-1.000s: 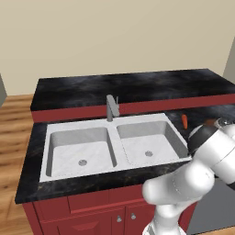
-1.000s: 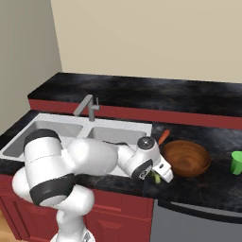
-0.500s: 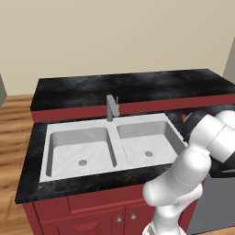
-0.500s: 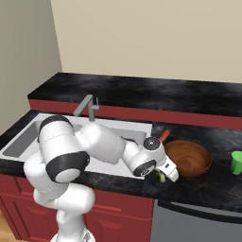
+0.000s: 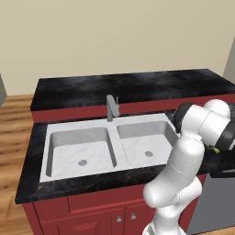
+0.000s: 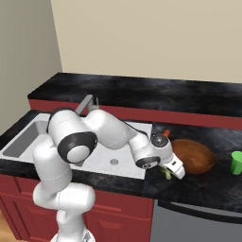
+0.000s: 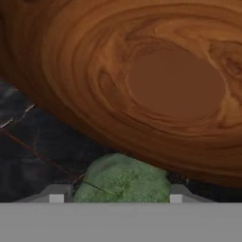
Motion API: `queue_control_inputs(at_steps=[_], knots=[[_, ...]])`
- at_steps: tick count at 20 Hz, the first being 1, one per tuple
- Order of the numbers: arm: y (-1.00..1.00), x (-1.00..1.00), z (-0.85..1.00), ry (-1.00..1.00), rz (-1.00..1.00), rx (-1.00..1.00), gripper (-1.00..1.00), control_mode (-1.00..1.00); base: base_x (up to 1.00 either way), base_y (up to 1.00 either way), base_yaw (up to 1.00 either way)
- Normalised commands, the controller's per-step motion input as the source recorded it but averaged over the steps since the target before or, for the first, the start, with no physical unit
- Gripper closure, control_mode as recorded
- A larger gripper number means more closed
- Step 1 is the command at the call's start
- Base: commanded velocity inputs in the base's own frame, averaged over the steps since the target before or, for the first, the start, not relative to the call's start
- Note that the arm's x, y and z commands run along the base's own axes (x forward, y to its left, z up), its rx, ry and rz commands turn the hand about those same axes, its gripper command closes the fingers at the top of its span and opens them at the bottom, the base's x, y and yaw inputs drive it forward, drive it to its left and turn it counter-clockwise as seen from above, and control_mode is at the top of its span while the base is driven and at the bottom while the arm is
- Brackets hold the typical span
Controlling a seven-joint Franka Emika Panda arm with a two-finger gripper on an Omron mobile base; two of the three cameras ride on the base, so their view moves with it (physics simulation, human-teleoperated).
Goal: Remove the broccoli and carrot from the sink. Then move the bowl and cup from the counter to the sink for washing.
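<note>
Holding the broccoli (image 7: 122, 178) between its two fingers, the end effector (image 6: 170, 171) hangs low over the countertop (image 6: 208, 189), right beside the bowl (image 6: 191, 155). The carrot (image 6: 166, 133) lies behind the arm. If the broccoli is let go here, I think it could roll or bump the bowl. The sink (image 5: 98, 149) looks empty. The cup (image 6: 236, 162) stands past the bowl.
</note>
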Motion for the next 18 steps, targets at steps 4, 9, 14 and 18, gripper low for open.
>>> queue_control_inputs(at_steps=[4,9,14,18], knots=[[-0.31,0.02,-0.16,0.0,0.0,0.0,1.0,-1.0,0.0,0.0,0.0],[-0.2,0.01,-0.27,0.01,0.0,0.0,1.0,-1.0,0.0,0.0,0.0],[-0.09,0.0,-0.27,0.03,0.0,0.01,1.0,-1.0,0.0,0.0,0.0],[0.04,0.0,-0.18,0.01,0.0,0.0,1.0,-1.0,0.0,0.0,0.0]])
